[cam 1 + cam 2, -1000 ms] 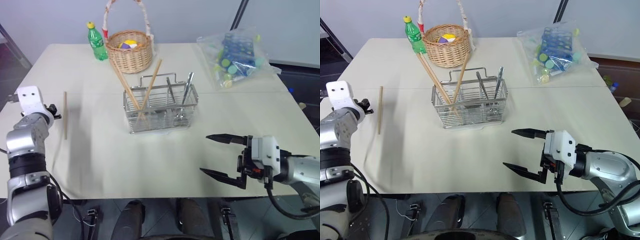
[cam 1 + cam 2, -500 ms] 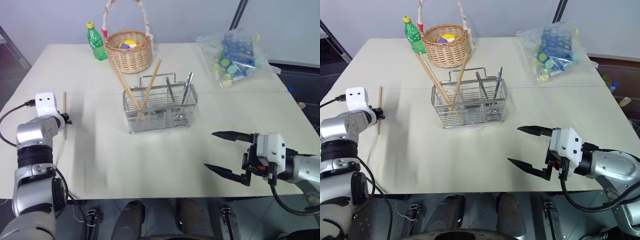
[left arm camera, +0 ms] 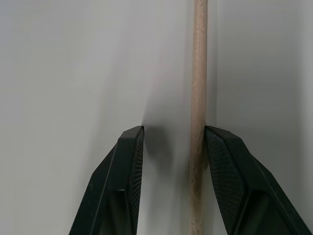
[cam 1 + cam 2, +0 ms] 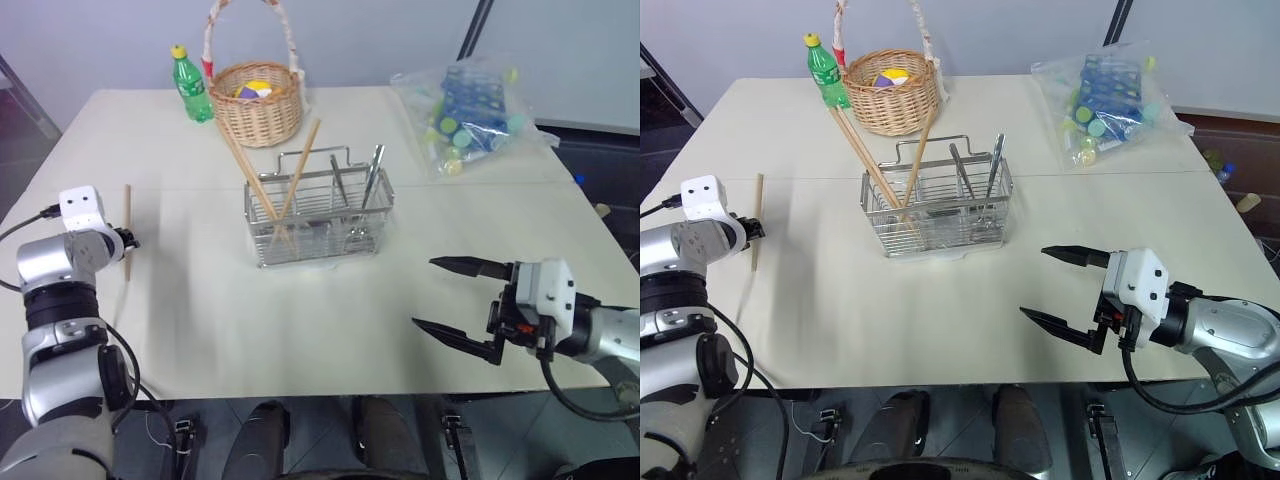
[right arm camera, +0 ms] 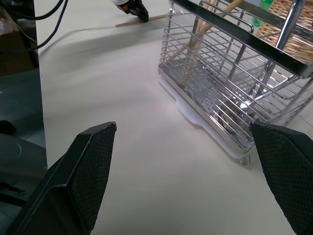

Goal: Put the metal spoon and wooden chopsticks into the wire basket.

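A single wooden chopstick (image 4: 127, 230) lies flat on the cream table (image 4: 330, 330) at its left side, well apart from the wire basket (image 4: 318, 217). Its long axis runs near to far, almost parallel to the table's left edge. The left gripper (image 3: 172, 142) is down at the near half of this stick, its two black fingers (image 3: 128, 161) parted with the stick between them; the stick sits right against one finger and a gap stays open to the other, so the claw straddles it without clenching it.

Three more chopsticks (image 4: 272, 170) stand in the left end of the wire basket at the table's middle, crossing each other, their upper ends leaning out toward the far side, two to the far left, one to the far right. The metal spoon (image 4: 373, 178) stands upright in the basket's right part, handle up, beside another metal utensil (image 4: 339, 180).

The right gripper (image 4: 455, 297) hovers over the near right of the table, jaws spread wide and empty, pointing left
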